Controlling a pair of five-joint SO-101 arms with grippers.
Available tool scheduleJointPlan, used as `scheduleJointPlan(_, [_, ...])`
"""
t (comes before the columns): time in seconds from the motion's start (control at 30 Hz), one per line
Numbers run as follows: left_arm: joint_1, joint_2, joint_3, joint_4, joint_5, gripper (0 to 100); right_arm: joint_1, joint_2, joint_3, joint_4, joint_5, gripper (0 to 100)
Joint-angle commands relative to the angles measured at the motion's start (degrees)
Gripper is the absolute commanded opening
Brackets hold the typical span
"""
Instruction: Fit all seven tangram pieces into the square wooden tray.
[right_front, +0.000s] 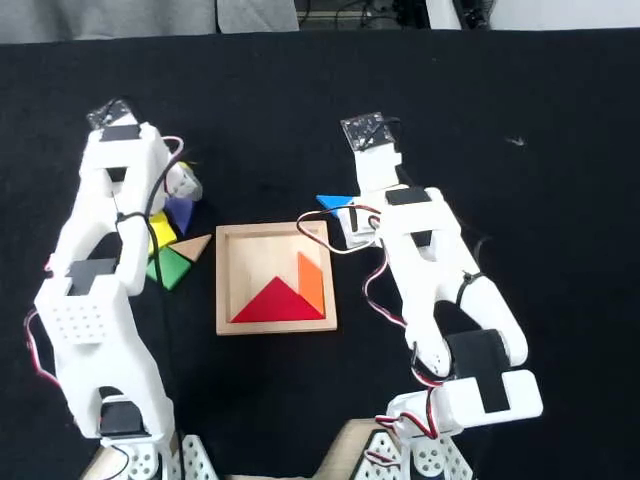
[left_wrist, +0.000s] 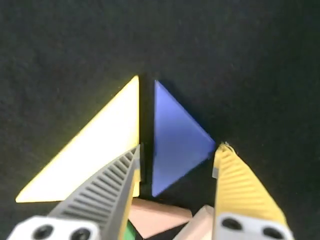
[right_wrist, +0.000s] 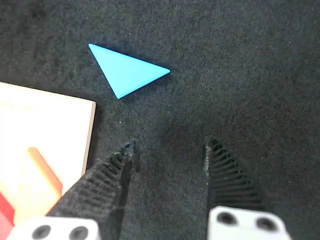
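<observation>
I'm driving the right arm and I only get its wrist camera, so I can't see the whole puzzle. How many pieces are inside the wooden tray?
Observer: Two. A red triangle and an orange piece lie in the tray.
Operator: Where are the others?
Observer: Four are bunched beside the tray's left edge in the high view: a yellow triangle, a dark blue triangle, a green piece and a tan piece.
Operator: What's the other claw up to?
Observer: The left claw is open over that bunch, with one finger on each side of the dark blue triangle.
</observation>
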Motion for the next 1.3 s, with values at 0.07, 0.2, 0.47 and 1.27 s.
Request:
scheduleJointPlan(0.07, [-0.4, 1.1, -4.6, 0.1, 0.7, 24, -0.9, -3.0, -0.2, -0.7, 0.5, 20.8])
scheduleJointPlan(0.2, [-0.8, 3.0, -5.3, -1.6, 1.1, 24, -1.0, -3.0, -0.1, -0.7, 0.5, 20.8])
scheduleJointPlan(0.47, [0.0, 6.6, -9.0, -1.2, 0.9, 24, -1.0, -3.0, -0.1, -0.6, 0.6, 20.8])
scheduleJointPlan(1.27, [2.9, 5.7, -21.5, 13.9, 0.9, 23, -1.1, -3.0, 0.5, -0.9, 2.9, 20.8])
